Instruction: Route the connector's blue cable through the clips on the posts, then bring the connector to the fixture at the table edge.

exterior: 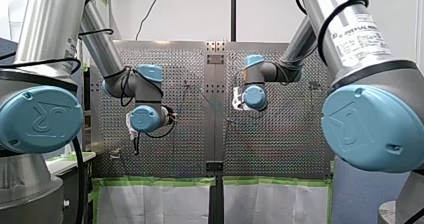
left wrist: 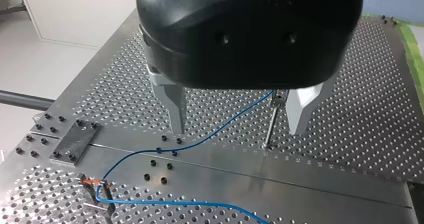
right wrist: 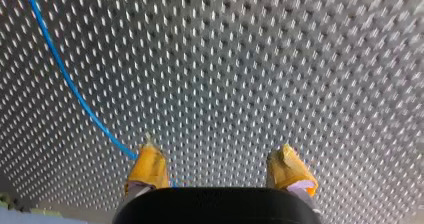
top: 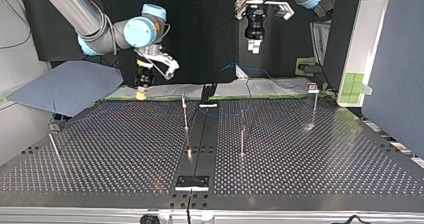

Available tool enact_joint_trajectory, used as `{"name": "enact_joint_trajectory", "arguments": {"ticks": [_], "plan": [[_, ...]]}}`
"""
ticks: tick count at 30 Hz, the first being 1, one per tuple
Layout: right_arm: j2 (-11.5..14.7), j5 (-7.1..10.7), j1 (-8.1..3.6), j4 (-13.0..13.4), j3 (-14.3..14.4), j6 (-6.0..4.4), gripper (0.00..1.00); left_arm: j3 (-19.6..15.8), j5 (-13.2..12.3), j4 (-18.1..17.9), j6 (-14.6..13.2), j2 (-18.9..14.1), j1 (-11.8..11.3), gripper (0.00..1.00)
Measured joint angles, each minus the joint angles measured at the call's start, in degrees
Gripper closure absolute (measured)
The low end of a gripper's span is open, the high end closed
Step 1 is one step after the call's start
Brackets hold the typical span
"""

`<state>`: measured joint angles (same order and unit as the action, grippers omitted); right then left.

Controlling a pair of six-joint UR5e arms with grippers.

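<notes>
A thin blue cable (left wrist: 210,136) lies on the perforated table, passing under my left gripper (left wrist: 237,116), whose metal fingers (left wrist: 175,109) stand open and empty above it. The cable bends around a small orange and black piece (left wrist: 92,183) on the table. A thin post with a clip (left wrist: 274,115) rises between the left fingers' line and the cable. My right gripper (right wrist: 218,166) is open, its yellow pads (right wrist: 147,165) low over the table, and the blue cable (right wrist: 70,81) runs up beside one pad. In the top view my left gripper (top: 253,45) hangs high and my right gripper (top: 142,93) is at the far left.
Several thin posts stand on the table, among them one (top: 185,115) near the middle, one (top: 242,134) beside it and one (top: 315,104) at the right. A small plate (top: 192,182) sits at the near edge. A black bracket (top: 207,94) is at the far edge.
</notes>
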<state>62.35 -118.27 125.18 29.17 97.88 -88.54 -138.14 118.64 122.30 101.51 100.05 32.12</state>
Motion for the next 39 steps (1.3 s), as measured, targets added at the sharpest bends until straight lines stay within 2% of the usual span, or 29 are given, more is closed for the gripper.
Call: {"name": "enact_joint_trajectory", "arguments": {"ticks": [6, 8, 12, 16, 21, 27, 32, 39], "plan": [[-0.01, 1.14, 2.48, -0.14, 0.29, 0.31, 0.00, 0.00, -1.04, 0.05, 1.14, 0.01, -0.08, 0.02], [-0.02, 2.01, 3.61, 0.33, 1.00, 0.38, 0.00, 0.00, -1.97, 0.05, 2.08, 0.04, -0.17, 0.02], [-0.02, 3.85, 5.57, 1.88, 2.72, 0.08, 0.00, -0.01, -3.51, 0.10, 4.01, 0.07, -0.44, 0.02], [-0.02, 5.75, 7.53, 3.79, 4.64, -0.68, 0.00, -0.01, -4.19, 0.13, 5.96, 0.11, -0.74, 0.02], [-0.02, 6.88, 9.98, 6.10, 7.06, -0.72, 0.00, -0.01, -4.35, 0.49, 7.38, 0.15, -1.15, 0.02], [0.00, 6.77, 12.69, 7.06, 9.06, -1.01, 0.00, -0.01, -1.95, 2.95, 5.54, 0.16, -1.66, 0.02], [0.02, 6.40, 14.80, 7.15, 9.49, -1.34, 0.00, -0.01, 0.45, 5.13, 3.60, 0.18, -2.05, 0.02], [0.04, 3.61, 18.18, 7.17, 10.37, -3.00, 0.00, -0.02, 3.85, 7.77, 2.59, 0.18, -2.71, 0.02]]}}
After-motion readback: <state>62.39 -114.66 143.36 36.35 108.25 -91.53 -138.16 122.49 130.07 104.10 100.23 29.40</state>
